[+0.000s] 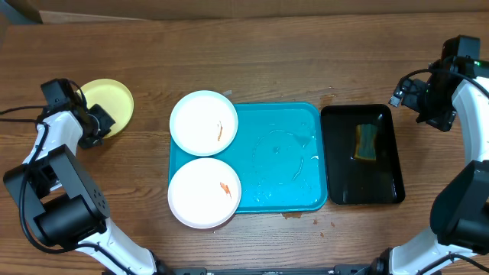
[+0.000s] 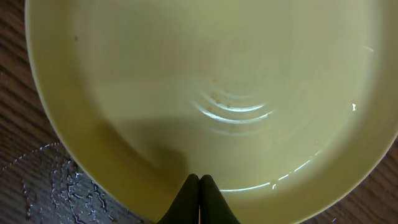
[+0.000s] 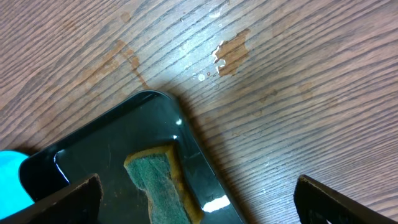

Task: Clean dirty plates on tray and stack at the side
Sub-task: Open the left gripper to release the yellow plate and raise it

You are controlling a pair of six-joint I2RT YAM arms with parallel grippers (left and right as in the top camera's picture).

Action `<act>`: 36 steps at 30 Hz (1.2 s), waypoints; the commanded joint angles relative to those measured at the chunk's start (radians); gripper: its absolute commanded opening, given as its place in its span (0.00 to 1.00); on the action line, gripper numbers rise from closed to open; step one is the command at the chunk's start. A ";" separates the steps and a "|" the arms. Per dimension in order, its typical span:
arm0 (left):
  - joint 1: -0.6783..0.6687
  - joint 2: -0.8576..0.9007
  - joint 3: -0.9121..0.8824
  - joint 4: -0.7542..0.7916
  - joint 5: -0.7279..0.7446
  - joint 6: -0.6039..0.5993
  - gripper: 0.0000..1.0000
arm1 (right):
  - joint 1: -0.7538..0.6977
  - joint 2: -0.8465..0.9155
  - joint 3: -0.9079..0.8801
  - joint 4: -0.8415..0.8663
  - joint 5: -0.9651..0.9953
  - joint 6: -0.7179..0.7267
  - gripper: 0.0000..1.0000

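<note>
The yellow-green plate [image 1: 111,99] lies on the table at the far left, off the tray. It fills the left wrist view [image 2: 205,81], wet, with faint brown specks near its middle. My left gripper [image 1: 99,124] [image 2: 199,186] is shut, its tips over the plate's near rim. Two white plates [image 1: 200,121] [image 1: 202,195] with orange specks overlap the left edge of the turquoise tray [image 1: 283,160]. My right gripper [image 1: 435,114] [image 3: 198,190] is open and empty, above the far right corner of a black tray.
A glossy black tray [image 1: 344,183] [image 3: 93,152] right of the turquoise tray holds a green-and-yellow sponge [image 1: 367,142] [image 3: 155,183]. The turquoise tray is wet. Water marks lie on the wood [image 3: 231,51] [image 2: 43,180], and a brown spill [image 1: 294,215] at the tray's front.
</note>
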 commanded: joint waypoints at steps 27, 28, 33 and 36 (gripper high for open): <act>-0.006 0.026 -0.002 -0.086 -0.092 -0.016 0.04 | 0.001 -0.014 0.013 0.002 -0.001 0.001 1.00; -0.006 0.024 0.008 -0.121 -0.090 -0.039 0.04 | 0.001 -0.014 0.013 0.002 -0.001 0.001 1.00; -0.006 0.023 0.106 -0.290 -0.015 -0.052 0.04 | 0.001 -0.014 0.013 0.002 -0.001 0.001 1.00; -0.014 0.014 0.202 -0.388 0.035 -0.031 0.04 | 0.001 -0.014 0.013 0.002 -0.001 0.001 1.00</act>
